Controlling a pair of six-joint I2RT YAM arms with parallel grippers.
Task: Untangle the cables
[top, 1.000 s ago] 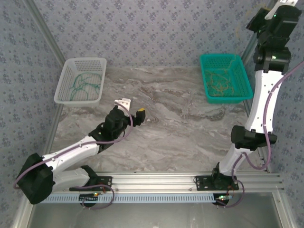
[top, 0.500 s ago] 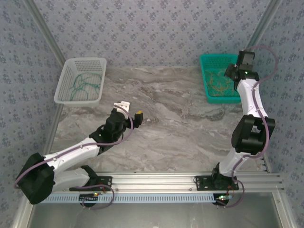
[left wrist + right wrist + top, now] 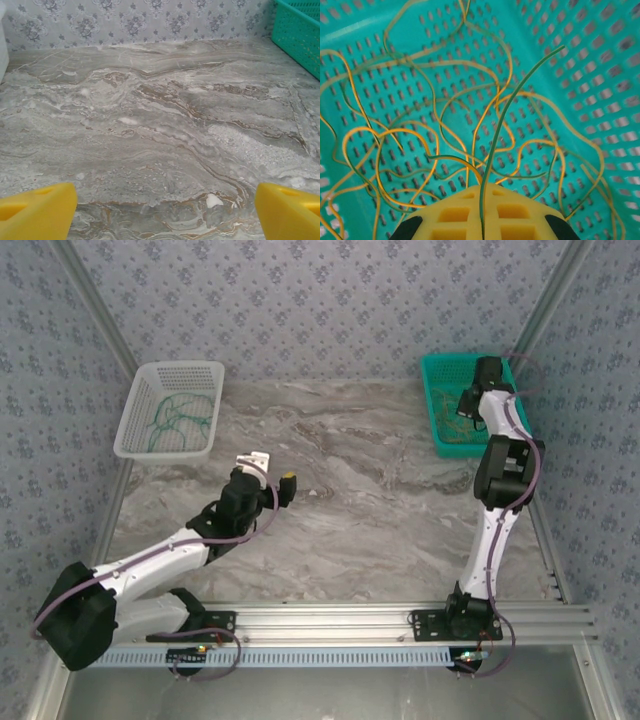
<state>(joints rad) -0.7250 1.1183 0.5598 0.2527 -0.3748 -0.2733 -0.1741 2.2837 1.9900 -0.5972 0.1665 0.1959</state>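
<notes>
Fingers (image 3: 451,216) tight on cable (image 3: 506,122); arm (image 3: 488,540) outstretched

Marble-patterned table (image 3: 165,115) looks smooth, faintly glossy; teal basket (image 3: 600,75) is perforated plastic; cables (image 3: 507,107) have smooth sheathing; white basket (image 3: 130,415) is plastic mesh

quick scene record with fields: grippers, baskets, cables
left gripper: open, empty, above the marble table
right gripper: shut on one green cable, over the teal basket
teal basket contents: tangle of yellow cables
white basket contents: dark green cables
</notes>
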